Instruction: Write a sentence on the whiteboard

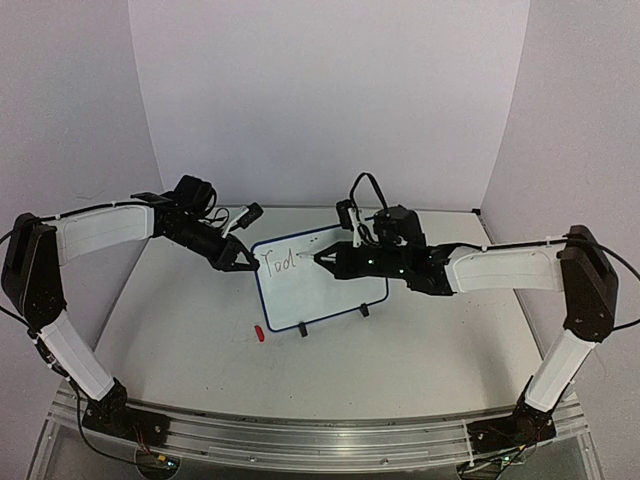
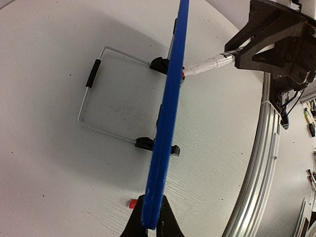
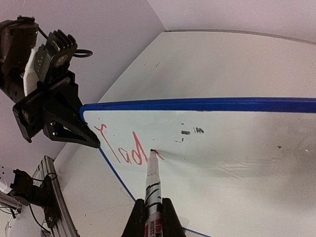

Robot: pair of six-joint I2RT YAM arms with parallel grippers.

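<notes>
The whiteboard [image 1: 322,295] stands tilted on two black feet mid-table. My left gripper [image 1: 248,264] is shut on its left blue edge [image 2: 168,113]; the fingers pinch the frame at the bottom of the left wrist view, where the left gripper [image 2: 152,217] shows. My right gripper [image 1: 335,258] is shut on a white marker [image 3: 153,177], whose tip touches the board just right of the red letters. The sentence [image 3: 123,148] reads "Tod" in red; the same sentence [image 1: 282,263] shows from above. Some small dark smudges [image 3: 190,132] mark the board.
A red marker cap [image 1: 258,333] lies on the table to the left of the board's left foot. A wire stand [image 2: 106,94] props the board from behind. An aluminium rail [image 1: 320,440] runs along the near edge. Walls enclose the table at back and sides.
</notes>
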